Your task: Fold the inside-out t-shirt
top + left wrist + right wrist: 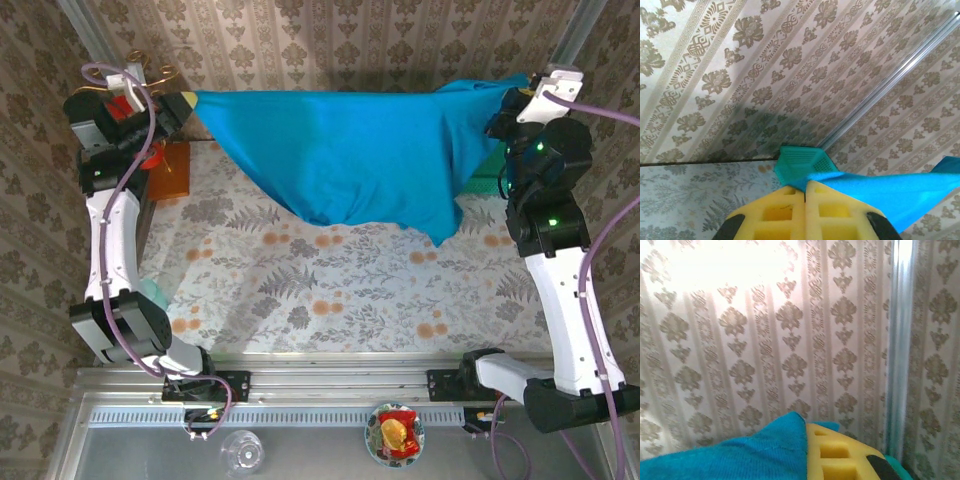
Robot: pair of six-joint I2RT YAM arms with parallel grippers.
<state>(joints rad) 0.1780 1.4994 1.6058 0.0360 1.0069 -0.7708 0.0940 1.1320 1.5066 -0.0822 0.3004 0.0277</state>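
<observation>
The inside-out t-shirt (350, 155), plain bright blue, hangs stretched in the air across the back of the table, sagging to a point at the lower right. My left gripper (188, 102) is shut on its left top corner; in the left wrist view the yellow pads (785, 212) of that gripper (805, 184) meet with blue cloth (890, 192) running off to the right. My right gripper (507, 105) is shut on the right top corner. In the right wrist view the cloth (740, 455) drapes over one pad of the gripper (807, 432).
A teal mesh basket (800, 162) stands at the back right of the table (300, 280), partly behind the shirt (490, 175). An orange box (170, 170) sits at the back left. A candy bowl (395, 435) and a glass (240, 452) rest on the near ledge.
</observation>
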